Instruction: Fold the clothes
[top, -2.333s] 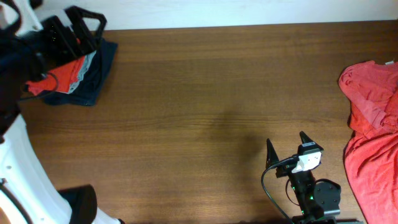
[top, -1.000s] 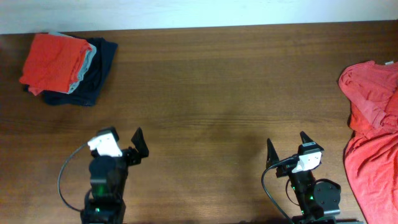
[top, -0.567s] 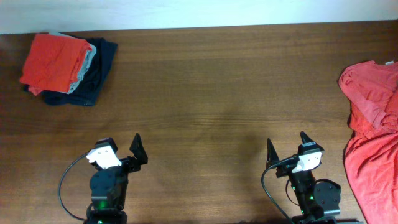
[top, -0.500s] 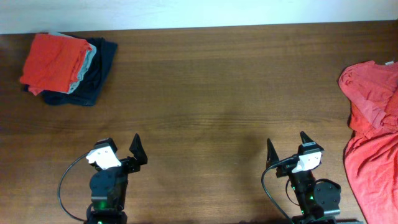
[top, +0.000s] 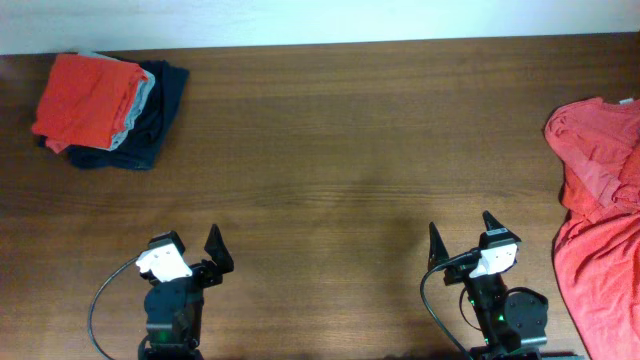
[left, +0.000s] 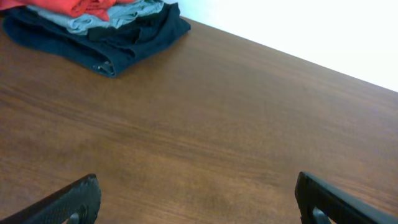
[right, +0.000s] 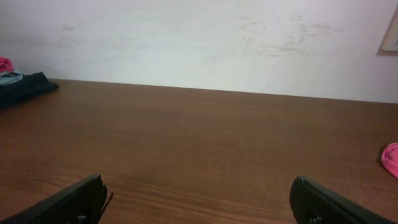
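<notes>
A folded orange-red T-shirt (top: 85, 100) tops a stack at the table's far left corner; in the left wrist view it shows as a red edge (left: 81, 6). More of the clothes, crumpled orange-red T-shirts (top: 600, 200), lie heaped at the right edge, and a bit of them shows in the right wrist view (right: 390, 158). My left gripper (top: 188, 250) stands open near the front edge at the left, well short of the stack, its jaws (left: 196, 186) holding nothing. The right gripper (top: 462, 235) is open too, front right, left of the heap, and nothing lies between its fingers (right: 198, 186).
Under the folded shirt lie a pale grey-green garment (left: 124, 12) and a dark navy one (top: 160, 110). A white wall (right: 199, 37) runs along the table's far edge. Bare brown wood (top: 340, 170) spans the middle between stack and heap.
My left arm has drawn back from the stack at the far left to the front edge, leaving the folded orange-red shirt on top. The right arm has not moved.
</notes>
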